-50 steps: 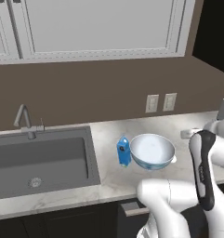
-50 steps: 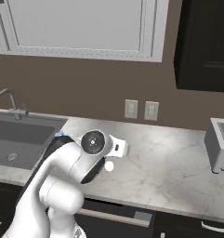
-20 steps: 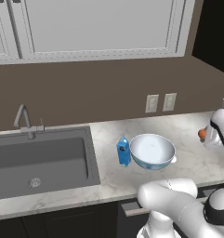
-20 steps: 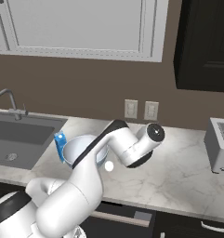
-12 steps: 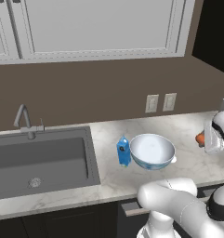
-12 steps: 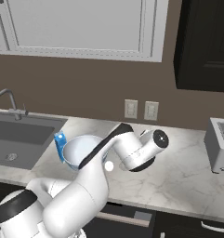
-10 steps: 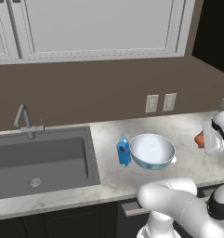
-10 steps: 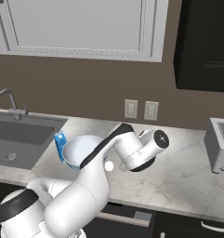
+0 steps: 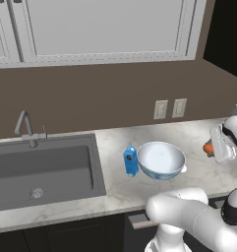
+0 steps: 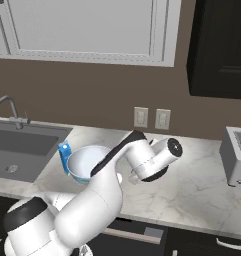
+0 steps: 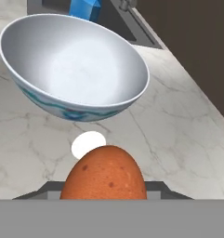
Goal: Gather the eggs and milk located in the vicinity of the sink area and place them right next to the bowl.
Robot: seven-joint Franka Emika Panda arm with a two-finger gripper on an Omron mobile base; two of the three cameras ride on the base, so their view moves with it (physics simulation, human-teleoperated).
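Speckled brown egg [image 11: 104, 173] sits clamped in my hand [image 9: 212, 147], carried above the marble worktop [image 11: 178, 125] toward the glossy blue-patterned bowl [image 11: 76, 65], where a white egg [image 11: 88, 143] and blue milk carton [image 9: 131, 159] already wait alongside.

The milk [image 11: 84, 8] was cut off by the hand view's top edge. A brown egg [image 11: 104, 174] hid part of the white egg [image 11: 88, 142] and the fingertips.

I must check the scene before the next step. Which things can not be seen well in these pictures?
- Pincer fingertips: hand view, covered by the brown egg.
- White egg: hand view, lower part behind the brown egg.
- Milk: right base view, partly behind the bowl.
- Sink: left base view, cut by the left edge.
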